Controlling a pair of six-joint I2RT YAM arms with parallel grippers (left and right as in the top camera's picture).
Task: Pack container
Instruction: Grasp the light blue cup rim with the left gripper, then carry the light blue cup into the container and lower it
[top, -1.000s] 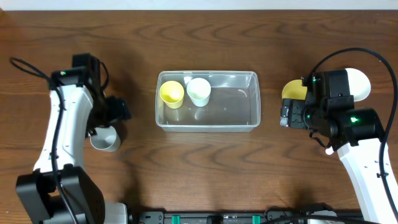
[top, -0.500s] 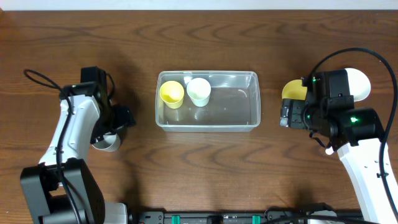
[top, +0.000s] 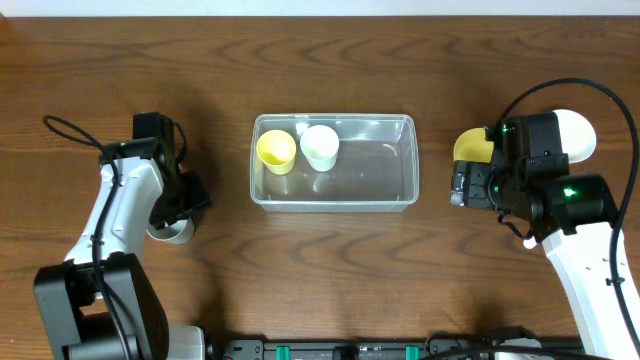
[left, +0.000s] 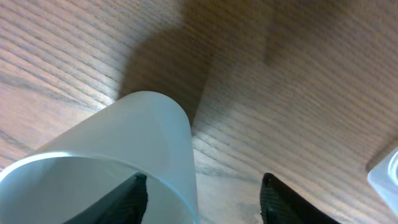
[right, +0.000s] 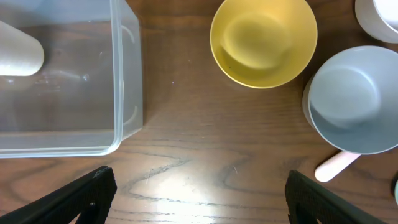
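The clear container (top: 400, 192) stands at the table's middle with a yellow cup (top: 276, 150) and a white cup (top: 319, 147) inside. Its wall also shows in the right wrist view (right: 124, 81), with the white cup (right: 18, 56) behind it. A pale grey cup (top: 168, 232) lies left of the container. My left gripper (top: 178, 213) is open over it. In the left wrist view the cup (left: 137, 143) fills the lower left, and the gripper (left: 202, 202) has one finger inside the rim and one outside. My right gripper (right: 202, 199) is open and empty over bare wood right of the container.
Right of the container are a yellow bowl (right: 264, 40), a grey-blue cup with a pale stick-like object beside it and a white bowl (right: 379, 15). The yellow bowl (top: 470, 146) and white bowl (top: 578, 135) are partly under my right arm. A container corner (left: 385, 177) shows at the left wrist view's edge.
My left arm has come down over the grey cup and now covers more of it. The right arm, container and cups have not moved.
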